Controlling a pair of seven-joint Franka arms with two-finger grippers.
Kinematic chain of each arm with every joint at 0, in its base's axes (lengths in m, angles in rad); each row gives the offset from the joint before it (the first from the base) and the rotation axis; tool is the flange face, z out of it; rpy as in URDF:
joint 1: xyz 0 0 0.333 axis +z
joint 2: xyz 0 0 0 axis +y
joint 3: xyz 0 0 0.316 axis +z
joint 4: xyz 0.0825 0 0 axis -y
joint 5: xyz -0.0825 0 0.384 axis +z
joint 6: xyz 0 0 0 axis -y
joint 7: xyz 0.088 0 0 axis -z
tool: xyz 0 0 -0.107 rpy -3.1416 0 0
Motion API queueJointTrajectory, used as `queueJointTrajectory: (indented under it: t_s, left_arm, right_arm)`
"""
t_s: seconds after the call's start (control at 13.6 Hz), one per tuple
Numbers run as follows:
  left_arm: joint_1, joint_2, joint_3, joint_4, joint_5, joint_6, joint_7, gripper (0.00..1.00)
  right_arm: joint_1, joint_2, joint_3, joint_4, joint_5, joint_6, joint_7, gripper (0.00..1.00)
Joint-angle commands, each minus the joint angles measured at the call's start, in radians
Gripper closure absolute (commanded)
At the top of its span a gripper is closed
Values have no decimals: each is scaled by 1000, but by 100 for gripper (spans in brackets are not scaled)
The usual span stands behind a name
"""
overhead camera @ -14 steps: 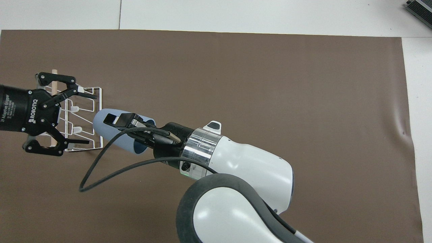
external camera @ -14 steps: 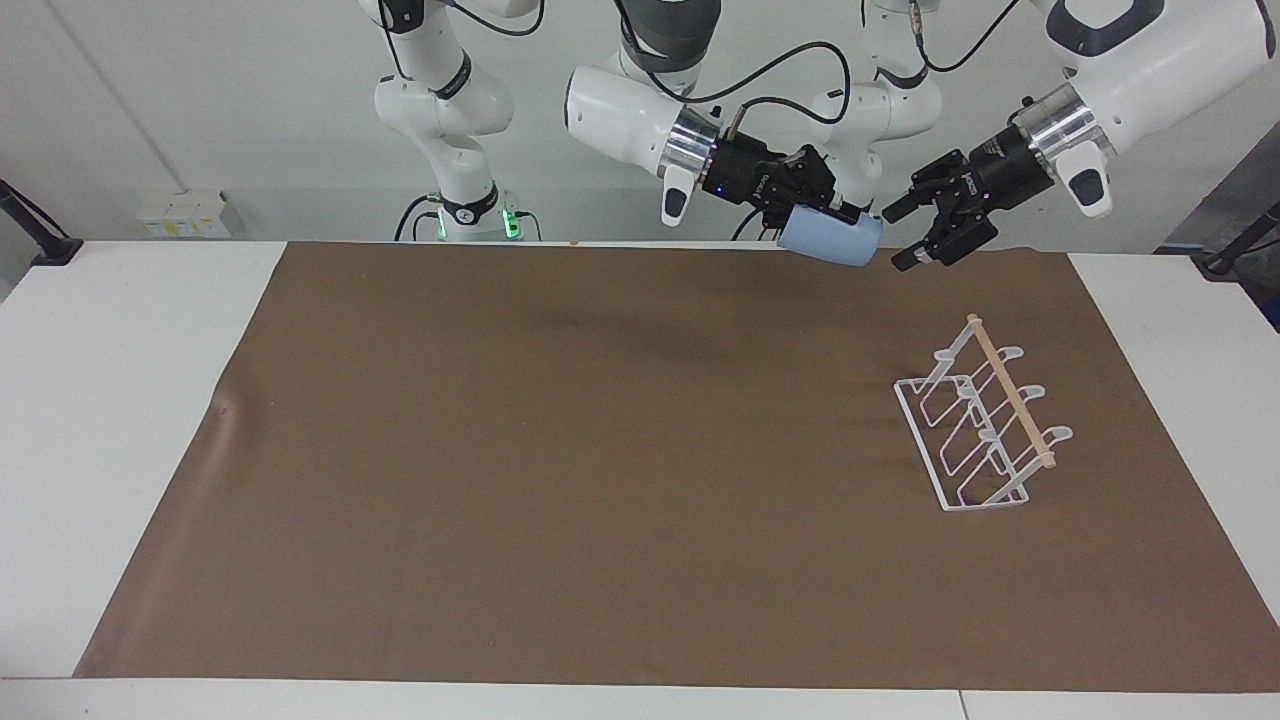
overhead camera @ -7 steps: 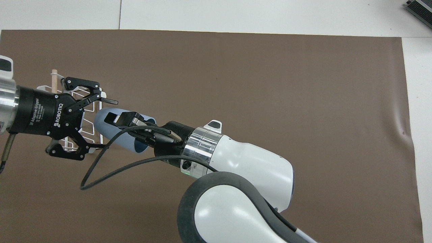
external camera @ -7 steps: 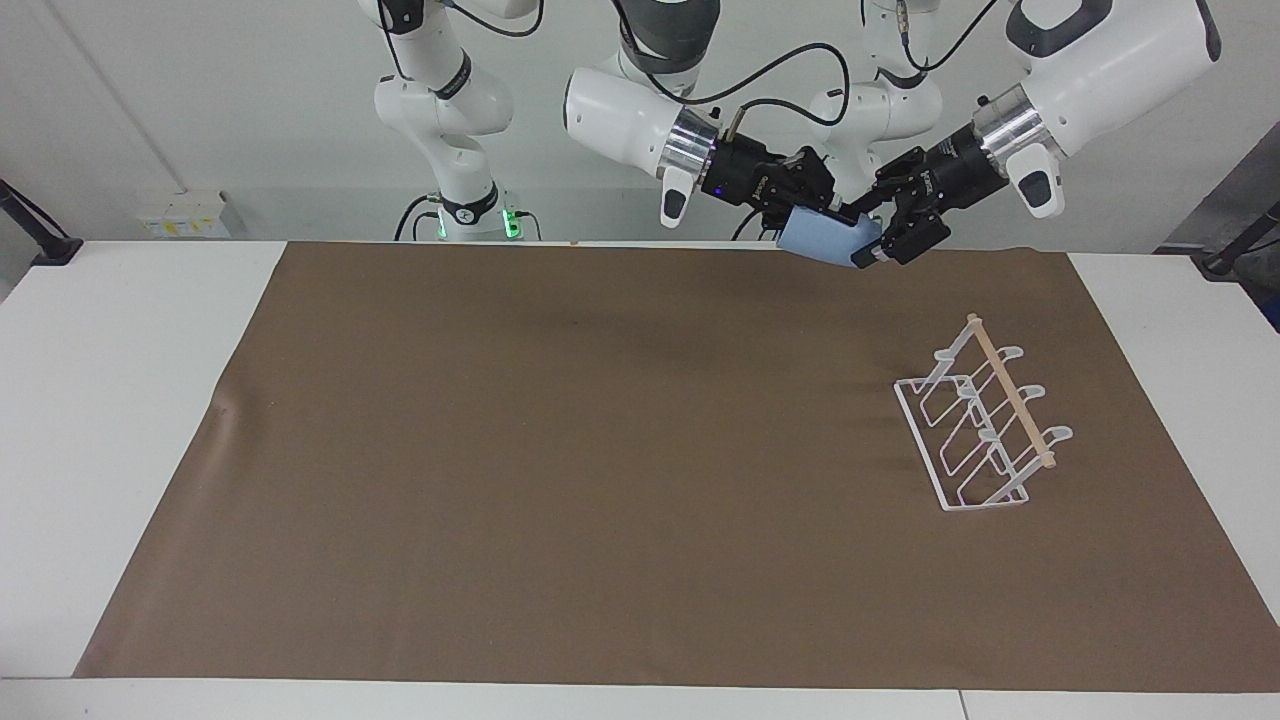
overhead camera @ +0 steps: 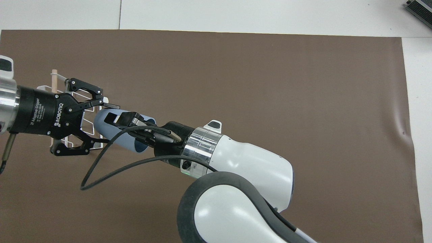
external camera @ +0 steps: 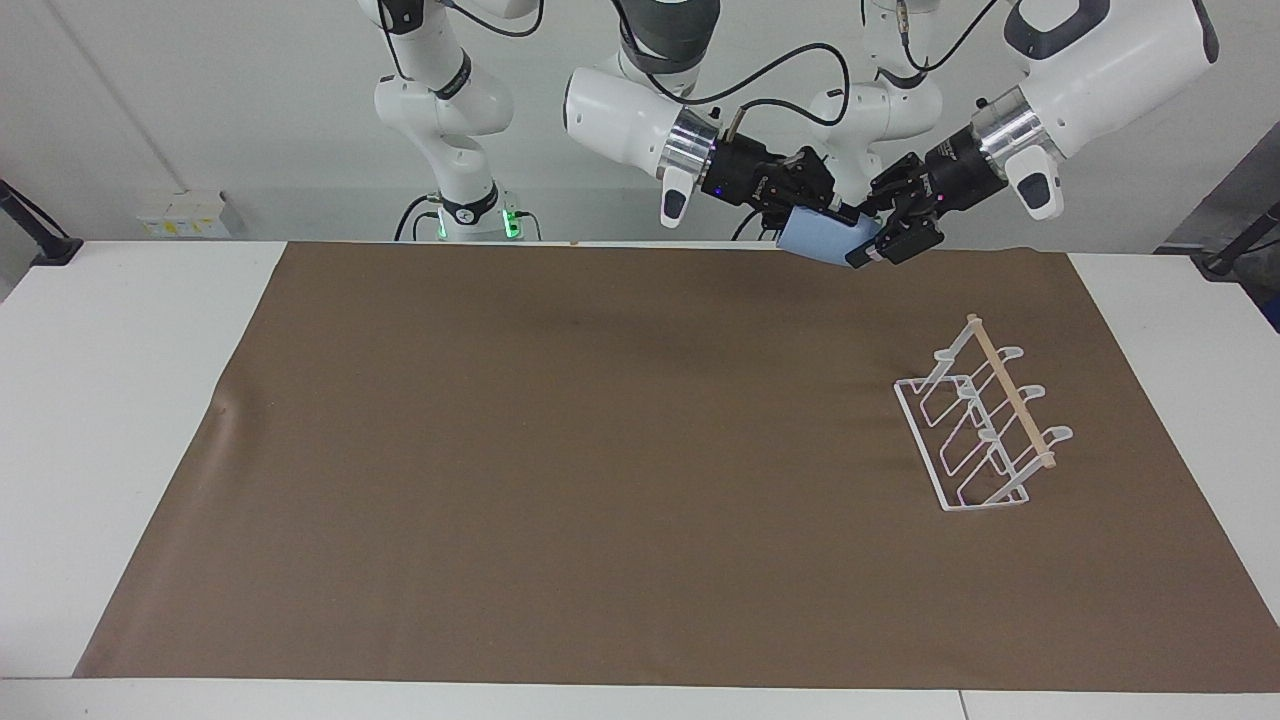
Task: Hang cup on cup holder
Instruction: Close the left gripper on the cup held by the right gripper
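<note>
We're looking at the table (external camera: 140,420) with its wide brown mat (external camera: 600,480) — on it, toward the left arm's end, the white wire cup holder (external camera: 985,430) stands by itself, wooden rod along its top. Up in the air over the mat, well in from the edge nearest the robots, both arms meet at the light-blue cup (external camera: 822,238). The right gripper (external camera: 815,205) has the cup lying tilted on its side, one finger inside the mouth and one over the outer wall, clenched on it. The left gripper (external camera: 878,232) is at the cup's base end — its fingers (overhead camera: 109,106) straddle the base, spread either side of it, and we can't say whether they've pressed onto it or are only flanking it.
</note>
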Motion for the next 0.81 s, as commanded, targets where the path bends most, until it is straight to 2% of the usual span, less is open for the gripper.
queueJointTrajectory:
  t_s: [0.0,0.15,0.22,0.29,0.37,0.73]
  left_arm:
    - [-36,-29,7,-27,34,3,3,100]
    - [-33,-27,7,-25,34,5,-1,100]
    - [-29,-27,7,-25,34,3,0,100]
    - [-26,-27,7,-25,34,3,2,100]
    - [-23,-27,7,-24,34,3,3,100]
    - [-12,-26,19,-22,36,5,8,100]
  right_arm:
    - [-13,11,14,13,9,2,3,100]
    - [-15,11,14,12,9,2,3,100]
    - [-15,11,14,10,7,4,2,83]
    - [-16,11,14,9,7,5,0,50]
    - [-16,11,14,9,6,8,0,0]
    - [-16,11,12,9,6,8,-3,0]
